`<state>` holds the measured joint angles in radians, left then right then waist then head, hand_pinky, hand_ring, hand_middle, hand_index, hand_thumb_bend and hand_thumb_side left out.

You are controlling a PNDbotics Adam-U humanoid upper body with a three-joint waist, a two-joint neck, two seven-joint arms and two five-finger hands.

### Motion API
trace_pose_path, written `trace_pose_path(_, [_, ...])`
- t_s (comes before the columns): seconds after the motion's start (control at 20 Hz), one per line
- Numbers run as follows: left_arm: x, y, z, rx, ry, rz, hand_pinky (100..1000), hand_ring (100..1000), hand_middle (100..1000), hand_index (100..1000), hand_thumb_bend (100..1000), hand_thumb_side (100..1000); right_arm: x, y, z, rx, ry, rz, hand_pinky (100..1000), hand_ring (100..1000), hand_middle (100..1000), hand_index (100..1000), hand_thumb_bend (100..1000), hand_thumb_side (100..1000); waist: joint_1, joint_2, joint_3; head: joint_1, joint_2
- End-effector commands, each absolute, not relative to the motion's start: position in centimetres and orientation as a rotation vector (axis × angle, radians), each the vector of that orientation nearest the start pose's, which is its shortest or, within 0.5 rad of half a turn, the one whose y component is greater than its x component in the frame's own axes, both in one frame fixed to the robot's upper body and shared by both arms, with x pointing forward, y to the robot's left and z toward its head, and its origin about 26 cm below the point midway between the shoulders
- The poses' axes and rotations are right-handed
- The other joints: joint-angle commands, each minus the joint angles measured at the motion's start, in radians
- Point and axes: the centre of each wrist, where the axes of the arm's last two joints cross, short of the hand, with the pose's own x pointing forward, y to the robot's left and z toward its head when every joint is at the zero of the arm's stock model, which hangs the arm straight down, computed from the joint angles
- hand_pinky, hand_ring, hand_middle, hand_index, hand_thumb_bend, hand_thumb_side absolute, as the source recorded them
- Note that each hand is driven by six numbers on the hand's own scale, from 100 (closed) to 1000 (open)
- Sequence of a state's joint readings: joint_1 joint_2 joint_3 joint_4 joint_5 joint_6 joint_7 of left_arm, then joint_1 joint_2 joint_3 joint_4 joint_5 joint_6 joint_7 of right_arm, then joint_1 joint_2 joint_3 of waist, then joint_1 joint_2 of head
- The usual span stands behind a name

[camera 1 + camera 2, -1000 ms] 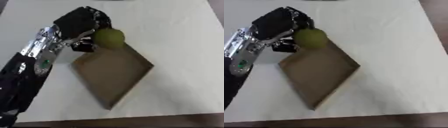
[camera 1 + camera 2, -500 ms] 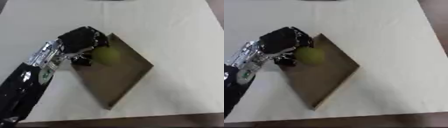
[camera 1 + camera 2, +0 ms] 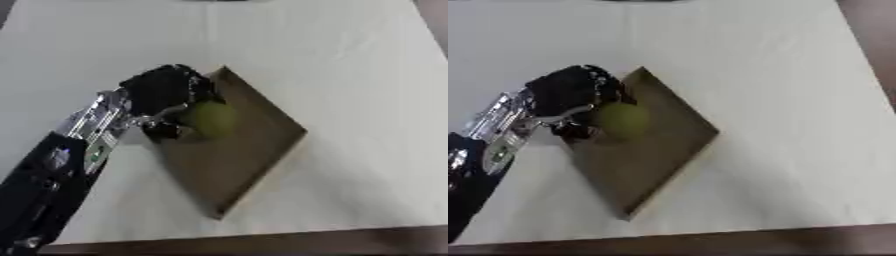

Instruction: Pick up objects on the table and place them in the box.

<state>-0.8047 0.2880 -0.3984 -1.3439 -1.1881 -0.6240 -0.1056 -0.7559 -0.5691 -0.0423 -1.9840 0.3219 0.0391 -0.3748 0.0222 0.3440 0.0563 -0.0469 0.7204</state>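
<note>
Over the left side of the box [image 3: 262,150], the left hand [image 3: 162,92] has its fingers curled round a yellow-green ball [image 3: 210,119], thumb below and fingers on top, so the ball sits at the fingertips, clear of the palm. Ball and hand hang above the inside of the box, close to its left wall; whether the ball touches the floor of the box cannot be told from either eye. That box is a shallow brown tray, turned like a diamond on the pale table [image 3: 350,60], one corner pointing at the far edge and one at the near edge, lying a little left of the table's middle. Coming in from the near-left corner, the forearm [image 3: 87,130] shows silver links, with black sleeve below them. No right hand shows in either view.
</note>
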Motion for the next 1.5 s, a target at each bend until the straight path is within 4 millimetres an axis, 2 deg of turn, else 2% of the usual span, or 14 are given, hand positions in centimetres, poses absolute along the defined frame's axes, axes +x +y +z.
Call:
trace_pose_path(0.05, [41.2, 14.2, 19.8, -0.898, 2.057, 2.113, 819, 821, 832, 955, 381, 460, 29.4, -26.0, 36.7, 1.052, 3.127, -0.206, 780, 632, 728, 778, 100, 559, -0.002, -0.020, 0.002, -0.004, -0.003])
trace_pose_path(0.1, [41.0, 14.3, 20.2, -0.908, 2.048, 2.094, 841, 844, 847, 962, 464, 602, 29.4, -26.0, 36.7, 1.053, 3.127, -0.206, 780, 632, 728, 778, 100, 559, -0.002, -0.021, 0.003, -0.005, -0.003])
trace_pose_path(0.2, [40.7, 14.7, 21.1, -0.938, 2.033, 2.050, 850, 852, 851, 964, 520, 704, 29.4, -26.0, 36.7, 1.055, 3.128, -0.205, 781, 632, 728, 778, 100, 559, -0.003, -0.021, 0.004, -0.007, -0.004])
trace_pose_path(0.3, [40.5, 15.2, 21.9, -0.965, 2.030, 2.009, 856, 860, 856, 963, 553, 729, 29.4, -26.0, 36.6, 1.056, 3.128, -0.207, 781, 632, 727, 778, 100, 558, -0.003, -0.022, 0.005, -0.008, -0.005])
trace_pose_path(0.4, [40.2, 15.6, 22.7, -0.988, 2.041, 1.960, 857, 861, 855, 964, 556, 737, 29.4, -26.1, 36.6, 1.058, 3.130, -0.208, 781, 632, 727, 778, 100, 558, -0.004, -0.022, 0.006, -0.009, -0.006])
trace_pose_path(0.45, [40.1, 15.8, 23.1, -0.993, 2.050, 1.937, 857, 862, 857, 965, 443, 791, 29.4, -26.1, 36.6, 1.058, 3.131, -0.208, 781, 633, 727, 778, 100, 557, -0.004, -0.023, 0.007, -0.009, -0.007])
trace_pose_path(0.5, [40.0, 16.0, 23.5, -0.996, 2.063, 1.914, 855, 862, 854, 965, 535, 731, 29.4, -26.0, 36.6, 1.057, 3.132, -0.209, 781, 633, 727, 778, 100, 558, -0.004, -0.023, 0.007, -0.009, -0.007])
trace_pose_path(0.75, [39.0, 16.9, 25.6, -1.019, 2.161, 1.768, 829, 844, 833, 958, 482, 635, 29.4, -26.1, 36.6, 1.058, 3.132, -0.209, 782, 634, 728, 779, 100, 557, -0.007, -0.022, 0.010, -0.012, -0.009])
trace_pose_path(0.9, [38.7, 17.3, 26.0, -1.004, 2.223, 1.709, 829, 844, 833, 958, 482, 635, 29.4, -26.1, 36.6, 1.057, 3.133, -0.209, 782, 634, 728, 779, 100, 557, -0.007, -0.022, 0.010, -0.012, -0.010])
trace_pose_path(0.95, [38.6, 17.4, 26.1, -1.000, 2.243, 1.698, 791, 810, 796, 941, 317, 475, 29.4, -26.1, 36.6, 1.058, 3.132, -0.208, 781, 634, 728, 779, 100, 557, -0.009, -0.022, 0.012, -0.014, -0.011])
trace_pose_path(1.0, [38.4, 17.8, 26.3, -1.010, 2.274, 1.666, 791, 810, 796, 941, 317, 475, 29.4, -26.1, 36.6, 1.059, 3.130, -0.207, 781, 634, 728, 779, 100, 557, -0.010, -0.022, 0.014, -0.016, -0.013])
trace_pose_path(1.05, [38.2, 18.4, 26.6, -1.029, 2.305, 1.631, 741, 759, 747, 909, 100, 259, 29.4, -26.2, 36.6, 1.059, 3.126, -0.205, 781, 636, 727, 779, 100, 558, -0.010, -0.021, 0.016, -0.019, -0.017])
trace_pose_path(1.4, [37.7, 26.7, 24.6, -1.323, 2.570, 1.468, 709, 726, 708, 862, 100, 353, 29.4, -26.4, 36.8, 1.037, 3.085, -0.171, 779, 640, 726, 778, 100, 565, -0.025, -0.015, 0.052, -0.057, -0.043])
trace_pose_path(1.5, [37.1, 27.9, 24.4, -1.383, 2.649, 1.359, 683, 701, 682, 844, 100, 469, 29.4, -26.3, 36.8, 1.017, 3.075, -0.160, 778, 643, 726, 778, 100, 569, -0.031, -0.013, 0.062, -0.066, -0.047])
